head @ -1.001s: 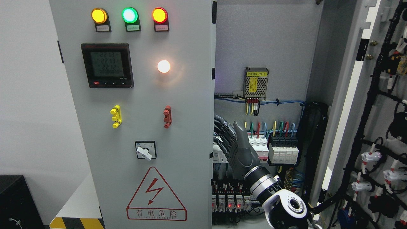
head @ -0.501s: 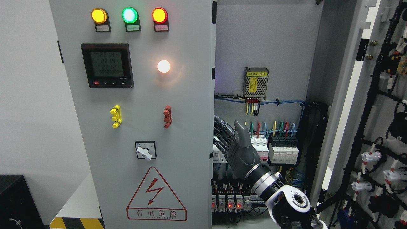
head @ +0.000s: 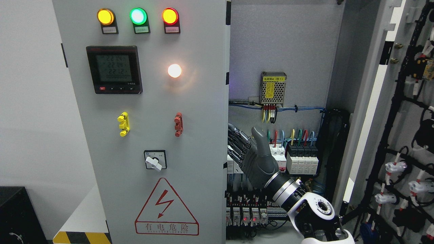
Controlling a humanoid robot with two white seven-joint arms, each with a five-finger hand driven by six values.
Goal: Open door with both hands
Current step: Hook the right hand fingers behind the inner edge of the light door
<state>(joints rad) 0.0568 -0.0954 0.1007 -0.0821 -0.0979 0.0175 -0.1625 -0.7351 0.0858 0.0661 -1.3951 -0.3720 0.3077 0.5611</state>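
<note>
The grey left cabinet door [head: 190,112] carries three indicator lamps, a meter, a rotary switch and a warning triangle. It stands across the left half of the cabinet. My right hand [head: 252,156] comes up from the lower right, inside the cabinet opening, right beside that door's free edge. Its fingers [head: 237,142] stretch leftward with the tips hidden behind the door edge, and the thumb [head: 261,137] points up, clasping nothing. The right door [head: 376,101] stands swung wide at the far right, its wired inner face showing. No left arm shows.
Behind my hand are breakers [head: 301,159], coloured wires and a power supply [head: 272,88]. Rows of terminals [head: 247,213] sit below. Cable harnesses [head: 400,142] run over the right door's inner face. A black box [head: 17,213] sits at the lower left.
My right forearm and wrist have shifted slightly right and up, and the hand has turned a little. The left door has not visibly moved.
</note>
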